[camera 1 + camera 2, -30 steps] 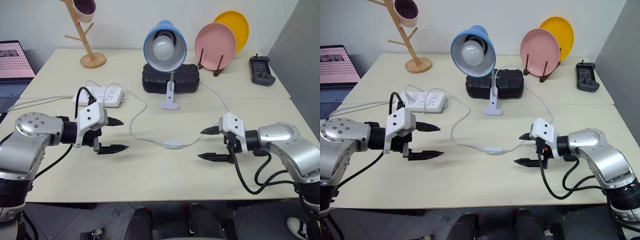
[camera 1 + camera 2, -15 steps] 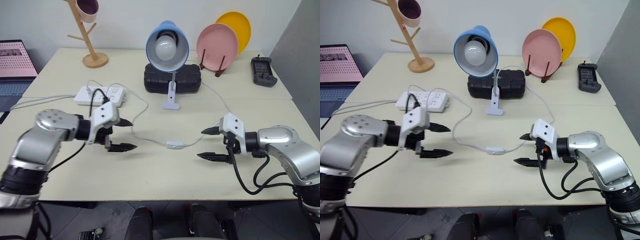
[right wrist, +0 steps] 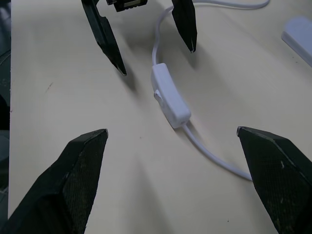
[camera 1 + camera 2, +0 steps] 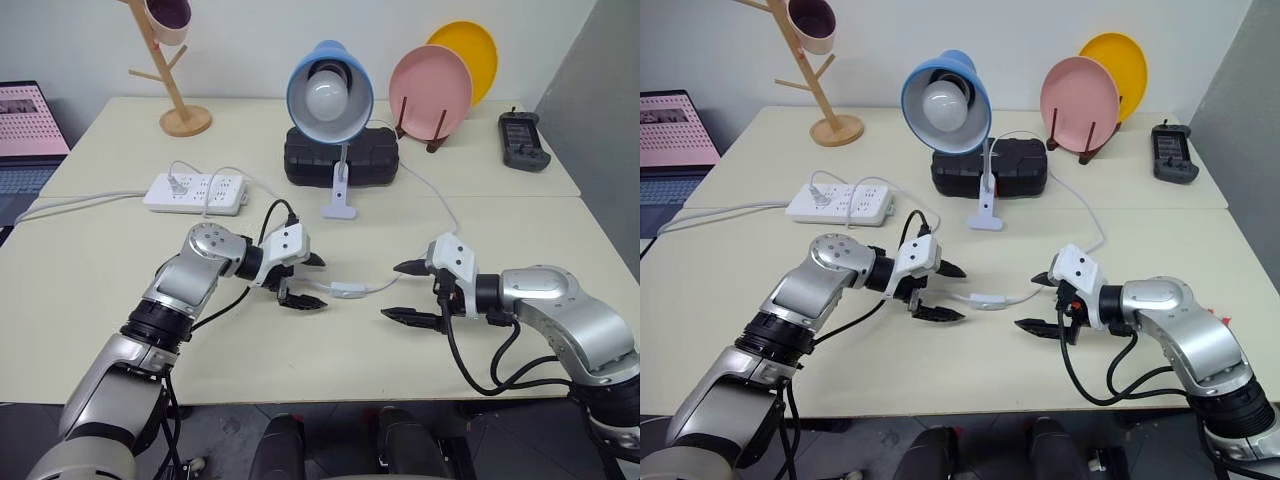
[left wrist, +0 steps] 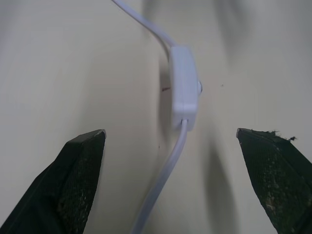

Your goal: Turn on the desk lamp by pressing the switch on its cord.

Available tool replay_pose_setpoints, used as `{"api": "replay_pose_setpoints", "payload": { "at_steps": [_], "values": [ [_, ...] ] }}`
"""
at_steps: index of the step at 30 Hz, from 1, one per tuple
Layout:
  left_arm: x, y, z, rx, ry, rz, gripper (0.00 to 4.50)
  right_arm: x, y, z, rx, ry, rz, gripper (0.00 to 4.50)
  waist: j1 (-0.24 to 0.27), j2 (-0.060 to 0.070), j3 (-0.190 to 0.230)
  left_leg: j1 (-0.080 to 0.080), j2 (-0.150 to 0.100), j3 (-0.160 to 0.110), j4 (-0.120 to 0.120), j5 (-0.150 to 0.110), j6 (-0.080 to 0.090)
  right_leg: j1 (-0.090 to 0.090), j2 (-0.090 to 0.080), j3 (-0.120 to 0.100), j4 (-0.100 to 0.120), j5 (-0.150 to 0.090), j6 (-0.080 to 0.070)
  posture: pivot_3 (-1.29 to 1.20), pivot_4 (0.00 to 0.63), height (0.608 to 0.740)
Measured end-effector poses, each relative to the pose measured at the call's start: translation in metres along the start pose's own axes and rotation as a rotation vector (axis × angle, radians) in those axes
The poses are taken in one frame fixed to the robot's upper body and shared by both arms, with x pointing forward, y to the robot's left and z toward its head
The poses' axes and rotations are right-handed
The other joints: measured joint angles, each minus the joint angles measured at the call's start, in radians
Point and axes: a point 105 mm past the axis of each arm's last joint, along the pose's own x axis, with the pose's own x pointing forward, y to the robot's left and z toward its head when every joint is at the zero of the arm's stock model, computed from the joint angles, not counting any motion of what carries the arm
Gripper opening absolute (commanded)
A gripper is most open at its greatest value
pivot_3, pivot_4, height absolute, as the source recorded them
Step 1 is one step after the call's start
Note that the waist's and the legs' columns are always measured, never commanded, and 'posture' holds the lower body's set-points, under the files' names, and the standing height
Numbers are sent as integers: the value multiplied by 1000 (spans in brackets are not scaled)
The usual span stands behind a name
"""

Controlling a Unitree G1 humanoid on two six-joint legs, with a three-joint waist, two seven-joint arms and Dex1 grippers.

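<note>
The desk lamp (image 4: 330, 95), blue shade and white globe bulb, stands clipped at the back centre of the table. Its thin white cord (image 4: 440, 205) loops forward to the small white switch (image 4: 346, 291), which lies flat on the table between my two grippers. My left gripper (image 4: 322, 284) is open just left of the switch, its fingers (image 5: 83, 165) straddling the cord end without touching it. My right gripper (image 4: 391, 291) is open just right of the switch (image 3: 169, 96), pointing at it, apart from it.
A white power strip (image 4: 195, 192) lies at the back left. A black case (image 4: 340, 158) sits behind the lamp's clip. Pink and yellow plates (image 4: 432, 88) stand at the back right beside a black remote (image 4: 524, 140). A wooden mug tree (image 4: 175, 90) and a laptop (image 4: 30, 130) are on the left.
My left arm has swung in from the left and down, bringing its open gripper right up to the switch. The right gripper has stayed about where it was.
</note>
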Motion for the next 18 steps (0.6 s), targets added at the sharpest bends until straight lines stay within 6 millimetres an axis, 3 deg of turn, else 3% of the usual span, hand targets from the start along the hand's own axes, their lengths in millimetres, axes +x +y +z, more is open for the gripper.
{"api": "replay_pose_setpoints", "payload": {
  "at_steps": [1,2,3,7,18],
  "values": [
    [2,0,0,6,-1,-6,4500,0,1,-1,5,0,-1,4447,1,0,0,0,0,0,0,0,0,0,0,0,0,0,0,0,150,740],
    [5,1,1,9,-4,-16,4125,1,2,-1,12,-1,1,4500,2,0,0,0,0,0,0,0,0,0,0,0,0,0,0,0,150,740],
    [9,1,2,12,-12,-25,4090,1,2,-1,13,-1,1,4500,3,0,0,0,0,0,1,0,0,1,0,0,0,0,0,0,150,740],
    [25,3,8,26,-43,-51,3197,1,2,-1,17,-3,-2,4500,2,0,0,0,0,0,1,0,0,1,0,0,0,0,0,0,150,740],
    [25,1,7,38,-25,-94,1034,1,1,-1,23,-1,-17,4500,-1,0,0,0,0,0,1,0,0,0,0,0,0,0,0,0,150,740]
  ]
}}
